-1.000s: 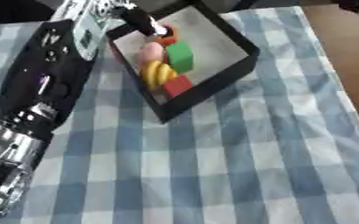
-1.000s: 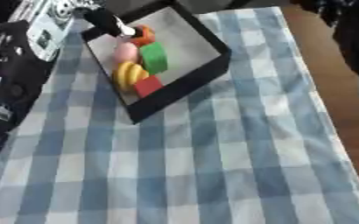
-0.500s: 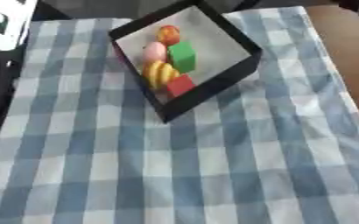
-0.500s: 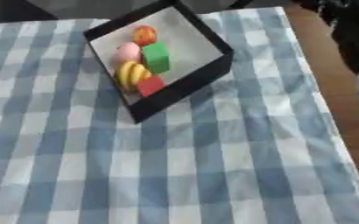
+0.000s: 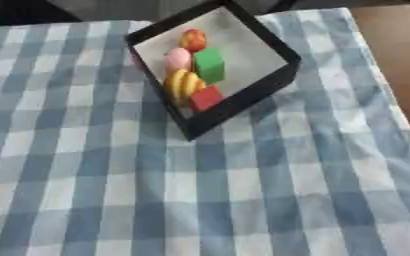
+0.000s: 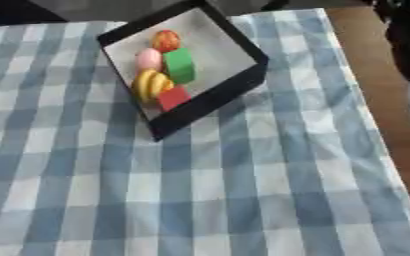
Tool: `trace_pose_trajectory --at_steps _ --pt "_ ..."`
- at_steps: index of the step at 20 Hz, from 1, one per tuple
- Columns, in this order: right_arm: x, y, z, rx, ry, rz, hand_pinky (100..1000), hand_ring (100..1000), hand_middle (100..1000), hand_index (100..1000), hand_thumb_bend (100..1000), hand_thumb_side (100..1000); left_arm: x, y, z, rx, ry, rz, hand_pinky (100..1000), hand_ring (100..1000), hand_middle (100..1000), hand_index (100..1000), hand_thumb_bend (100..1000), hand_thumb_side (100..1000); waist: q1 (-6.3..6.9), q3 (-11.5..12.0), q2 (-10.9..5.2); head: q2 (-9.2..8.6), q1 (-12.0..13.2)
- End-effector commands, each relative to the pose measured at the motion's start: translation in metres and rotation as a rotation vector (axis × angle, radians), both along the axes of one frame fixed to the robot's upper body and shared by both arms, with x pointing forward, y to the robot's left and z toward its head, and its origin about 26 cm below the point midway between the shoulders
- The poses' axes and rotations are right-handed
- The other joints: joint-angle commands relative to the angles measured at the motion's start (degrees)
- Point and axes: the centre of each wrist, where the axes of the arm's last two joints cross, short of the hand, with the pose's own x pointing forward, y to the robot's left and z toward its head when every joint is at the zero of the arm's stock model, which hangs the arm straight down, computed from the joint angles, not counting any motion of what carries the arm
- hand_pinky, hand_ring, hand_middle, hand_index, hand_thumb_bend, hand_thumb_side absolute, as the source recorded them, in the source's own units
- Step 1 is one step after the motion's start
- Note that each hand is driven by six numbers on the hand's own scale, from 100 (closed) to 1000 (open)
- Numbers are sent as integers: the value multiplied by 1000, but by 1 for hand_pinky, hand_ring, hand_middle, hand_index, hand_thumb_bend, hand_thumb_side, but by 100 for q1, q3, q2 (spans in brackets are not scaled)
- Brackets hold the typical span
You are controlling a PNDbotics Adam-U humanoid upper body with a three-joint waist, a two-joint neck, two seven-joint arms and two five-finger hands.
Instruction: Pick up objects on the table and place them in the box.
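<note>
Box on the checked bench, right hand partly in view at the right edge.
The black box (image 5: 243, 97) sat askew on the blue-and-white cloth (image 5: 208, 200), holding an orange-red ball (image 5: 192, 39), pink piece (image 5: 178, 59), green block (image 5: 210, 65), yellow piece (image 5: 182, 85) and red block (image 5: 206, 97).

The worktop (image 5: 243, 210) is covered by a blue-and-white checked cloth (image 5: 95, 165), which is spread nearly flat and fills most of both views. Along the right side, a strip of bare brown wooden surface (image 6: 379, 90) is left uncovered beside the cloth's edge. Beyond the far edge, a dark area (image 5: 33, 10) is seen; nothing in it can be made out. The light is soft and even.
</note>
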Motion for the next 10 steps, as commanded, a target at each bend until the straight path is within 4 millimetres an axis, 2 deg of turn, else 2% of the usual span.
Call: trace_pose_trajectory --at_steps 1,6,10 --pt "0 -3 3 -3 -34 -18 914 771 747 737 100 637 -6 5 -5 -153 -15 -21 602 642 675 783 568 509 -106 23 -185 27 7" --pt "5 -4 -8 20 -39 -16 918 784 758 743 100 600 -7 5 -29 -218 16 -46 611 678 697 783 561 501 -151 59 -161 -13 27" --pt "8 -3 -16 29 -40 -1 923 800 773 757 100 568 -8 5 -40 -247 18 -43 614 688 715 789 566 509 -146 82 -135 -42 91"
